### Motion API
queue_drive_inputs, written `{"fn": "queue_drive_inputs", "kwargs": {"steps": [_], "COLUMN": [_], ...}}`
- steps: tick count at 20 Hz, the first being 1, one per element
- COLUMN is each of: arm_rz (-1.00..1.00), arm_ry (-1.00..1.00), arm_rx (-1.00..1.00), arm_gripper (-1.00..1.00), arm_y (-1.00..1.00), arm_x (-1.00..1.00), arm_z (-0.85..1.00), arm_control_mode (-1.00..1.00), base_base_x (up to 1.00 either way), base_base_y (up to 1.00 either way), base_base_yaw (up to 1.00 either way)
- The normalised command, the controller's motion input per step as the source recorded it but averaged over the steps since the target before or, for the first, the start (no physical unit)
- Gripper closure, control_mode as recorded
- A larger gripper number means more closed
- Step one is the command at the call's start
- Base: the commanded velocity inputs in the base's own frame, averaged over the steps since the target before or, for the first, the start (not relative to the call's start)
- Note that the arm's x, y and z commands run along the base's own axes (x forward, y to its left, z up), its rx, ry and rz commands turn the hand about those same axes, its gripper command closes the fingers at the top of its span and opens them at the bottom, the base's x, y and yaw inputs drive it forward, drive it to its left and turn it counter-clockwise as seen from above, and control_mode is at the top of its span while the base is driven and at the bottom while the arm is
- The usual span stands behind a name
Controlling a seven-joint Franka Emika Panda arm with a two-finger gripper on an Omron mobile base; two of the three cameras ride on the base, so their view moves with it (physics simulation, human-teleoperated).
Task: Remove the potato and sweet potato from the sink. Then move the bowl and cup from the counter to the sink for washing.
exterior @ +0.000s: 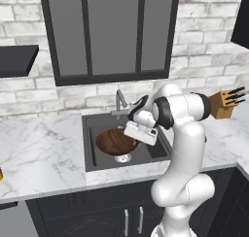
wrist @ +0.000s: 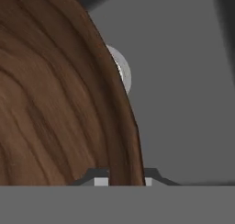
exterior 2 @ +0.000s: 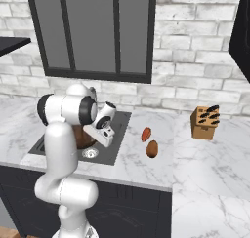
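1. Bowl [exterior: 113,140] sat inside the sink [exterior: 92,148], dark brown wood w/ visible grain, tilted w/ one side raised toward the arm, over the basin floor.
2. Gripper [wrist: 121,179] was nearly closed on the bowl rim: hand view showed the rim edge running down between the two fingertips [wrist: 100,181], one tip each side, wood grain to the left of frame.
3. Drain [wrist: 123,74], round & silver, peeked out just past the bowl's edge in hand view; in left base view it lay just below the bowl, near the sink's front wall.
4. Faucet [exterior: 120,101] stood at the back edge of the sink, just behind the bowl & beside the robot's wrist.
5. Sweet potato [exterior 2: 146,134] lay on the counter [exterior 2: 141,166], right of the sink, reddish-orange.
6. Potato [exterior 2: 152,148] lay just beside it, nearer the counter front, duller brown; couldn't tell if the two touched.
7. Knife block [exterior 2: 204,122] stood further right on the counter, near the brick wall, well apart from the sink.
8. Arm bent over the sink's right side w/ the hand angled down into the basin.
9. Dark-framed window [exterior: 112,34] sat above the sink on the white brick wall.
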Motion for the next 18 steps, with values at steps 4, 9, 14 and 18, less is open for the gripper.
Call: {"fn": "queue_drive_inputs", "kwargs": {"steps": [4,9,14,18], "arm_rz": [0.07,0.10,0.11,0.08], "arm_ry": [0.00,0.00,-0.01,-0.02], "arm_rx": [0.00,0.00,0.00,0.00], "arm_gripper": [1.00,1.00,1.00,1.00], "arm_y": [0.20,0.21,0.19,0.18], "arm_x": [0.02,0.00,0.03,0.15], "arm_z": [-0.16,-0.16,-0.18,-0.17], "arm_control_mode": [-1.00,-1.00,-1.00,-1.00], "base_base_x": [0.00,0.00,0.00,0.00], "base_base_y": [0.00,0.00,0.00,0.00], "base_base_yaw": [0.00,0.00,0.00,0.00]}}
